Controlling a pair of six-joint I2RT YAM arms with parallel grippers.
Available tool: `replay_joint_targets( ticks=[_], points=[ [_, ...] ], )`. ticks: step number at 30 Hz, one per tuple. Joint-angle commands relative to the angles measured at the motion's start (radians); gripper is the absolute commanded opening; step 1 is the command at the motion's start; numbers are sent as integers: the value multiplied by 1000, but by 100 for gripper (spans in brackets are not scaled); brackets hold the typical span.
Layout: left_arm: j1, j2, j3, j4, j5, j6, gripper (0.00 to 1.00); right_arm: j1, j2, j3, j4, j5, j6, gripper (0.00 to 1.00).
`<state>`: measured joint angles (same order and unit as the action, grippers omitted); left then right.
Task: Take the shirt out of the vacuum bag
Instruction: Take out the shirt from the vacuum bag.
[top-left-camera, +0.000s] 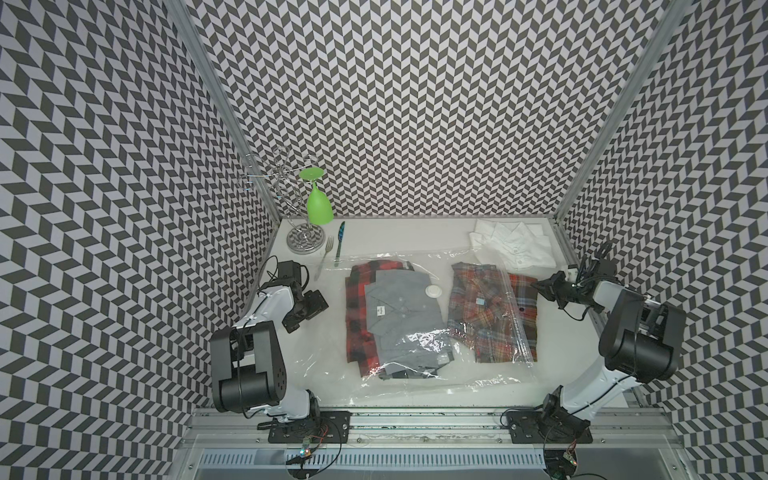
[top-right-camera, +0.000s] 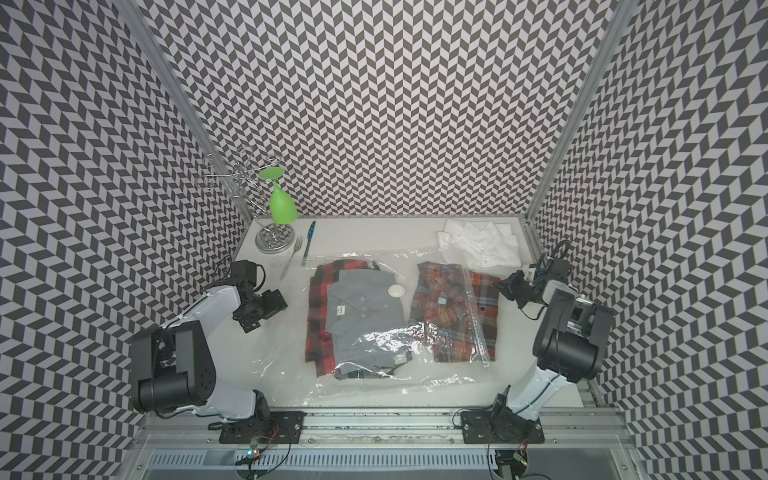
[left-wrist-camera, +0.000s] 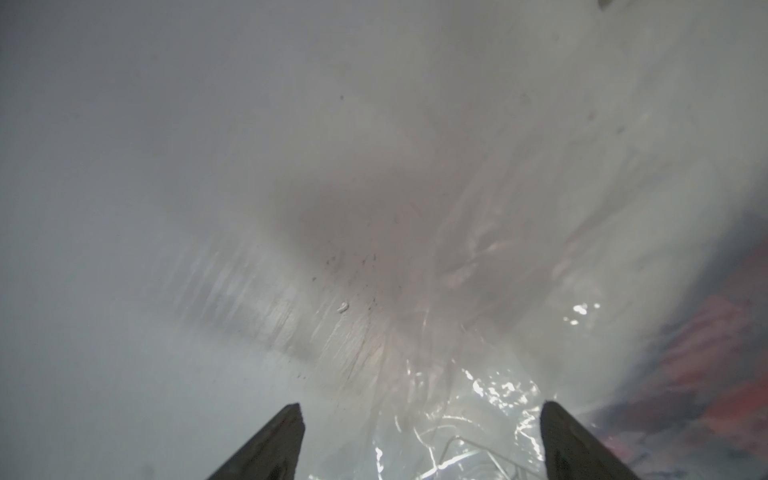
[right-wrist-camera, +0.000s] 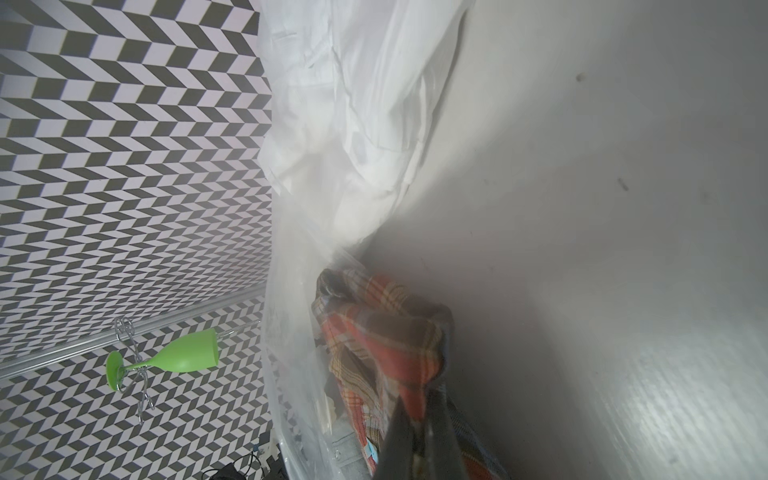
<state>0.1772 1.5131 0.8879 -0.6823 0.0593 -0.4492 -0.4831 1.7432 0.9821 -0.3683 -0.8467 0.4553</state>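
Plastic vacuum bag (top-left-camera: 328, 357) lies flat between grippers, mouth toward right gripper (top-left-camera: 538, 286). Right gripper pinched shut on edge of plaid shirt (top-left-camera: 486, 320); shirt looks partly out of mouth. Left gripper (top-left-camera: 303, 311) wide open, empty, over bag's edge. Left to do: finish pull. Grey shirt (top-left-camera: 399, 316) inside.

Robotics laboratory test cell. White table (top-left-camera: 415, 237) walled behind and on both sides by chevron-patterned panels (top-left-camera: 415, 104) on aluminium framing (top-left-camera: 227, 112); left arm (top-left-camera: 266, 316) and right arm (top-left-camera: 615, 307) bolted to a rail (top-left-camera: 424, 419) along its front edge.
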Motion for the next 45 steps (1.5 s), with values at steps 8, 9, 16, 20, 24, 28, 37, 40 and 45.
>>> replay_joint_targets(
  ticks=[8,9,16,20,24,28,37,40,45],
  points=[
    [0,38,-34,91,71,50,28,-1,-11,-26,29,-18,-17,0],
    [1,46,-31,93,66,50,20,0,-10,-28,31,-18,-17,0],
    [41,76,8,75,18,110,0,6,-19,-41,32,-12,-13,0],
    [132,83,44,69,28,137,0,6,-25,-30,29,1,0,0],
    [214,100,77,64,42,153,0,6,-19,4,-2,14,-6,0],
    [221,117,89,74,24,158,0,6,-8,35,-46,38,-31,0],
    [264,136,117,64,-17,165,0,-29,-15,38,-116,138,-65,0],
    [299,157,148,60,-1,156,0,-94,-32,19,-113,182,-46,0],
    [308,194,207,46,-6,148,0,-199,-50,6,-118,239,-13,0]
  ],
)
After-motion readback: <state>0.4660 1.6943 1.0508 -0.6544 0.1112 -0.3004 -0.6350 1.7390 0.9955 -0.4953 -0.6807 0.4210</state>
